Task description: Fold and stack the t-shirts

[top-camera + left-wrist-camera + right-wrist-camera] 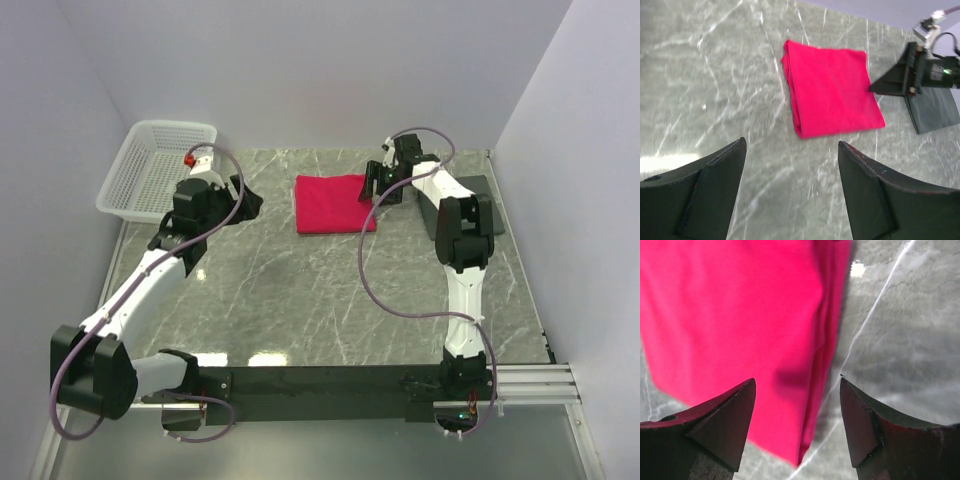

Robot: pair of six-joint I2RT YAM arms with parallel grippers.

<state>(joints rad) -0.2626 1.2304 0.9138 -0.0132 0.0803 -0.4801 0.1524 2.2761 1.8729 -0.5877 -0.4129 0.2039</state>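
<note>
One red t-shirt (335, 203) lay at the far middle of the table (300, 290), already folded into a neat rectangle and well apart from the white basket (160, 165) at the far left. Folding looked finished, so the step in hand seemed to be a release or a final tidy of the right edge. The next move would call for closing the right claw on the shirt's edge; no second shirt showed. The right claw (797, 381) hovered spread over the shirt's layered edge, pinching nothing; contact could not be told. The left claw (791, 145), spread wide and empty, hung over bare table to the shirt's left.
</note>
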